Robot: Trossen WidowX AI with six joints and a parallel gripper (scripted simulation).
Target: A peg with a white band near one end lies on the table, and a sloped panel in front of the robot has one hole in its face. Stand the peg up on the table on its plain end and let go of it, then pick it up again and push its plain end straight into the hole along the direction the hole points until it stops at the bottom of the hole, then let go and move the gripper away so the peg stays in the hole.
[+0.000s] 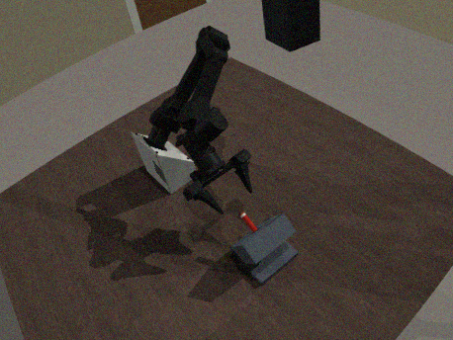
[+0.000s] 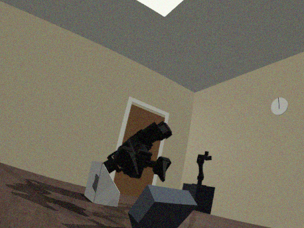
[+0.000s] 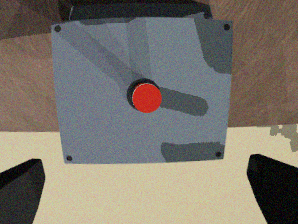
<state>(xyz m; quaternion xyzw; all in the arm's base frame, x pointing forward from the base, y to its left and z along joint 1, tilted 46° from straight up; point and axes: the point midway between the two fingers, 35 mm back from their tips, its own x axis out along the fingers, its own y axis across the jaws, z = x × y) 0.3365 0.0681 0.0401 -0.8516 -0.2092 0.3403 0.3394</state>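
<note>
The red peg [image 1: 250,224] [image 3: 146,98] stands in the hole of the grey-blue sloped panel [image 1: 264,239] [image 2: 172,196] [image 3: 95,120], with its white-banded end sticking out of the face. In the wrist view I look nearly along the peg and see its round red end, with the hole's dark rim [image 3: 131,93] showing at its upper left. My gripper [image 1: 236,202] [image 3: 147,169] is wide open and empty, back from the peg's outer end, and its fingers touch neither peg nor panel. How deep the peg sits is hidden inside the panel.
A white wedge-shaped block [image 1: 179,170] [image 2: 107,189] with a dark mark stands on the brown table [image 1: 346,198] beside the arm's lower links. A dark box [image 1: 292,25] [image 2: 204,199] stands beyond the table. The panel's foot [image 1: 277,264] rests on the table.
</note>
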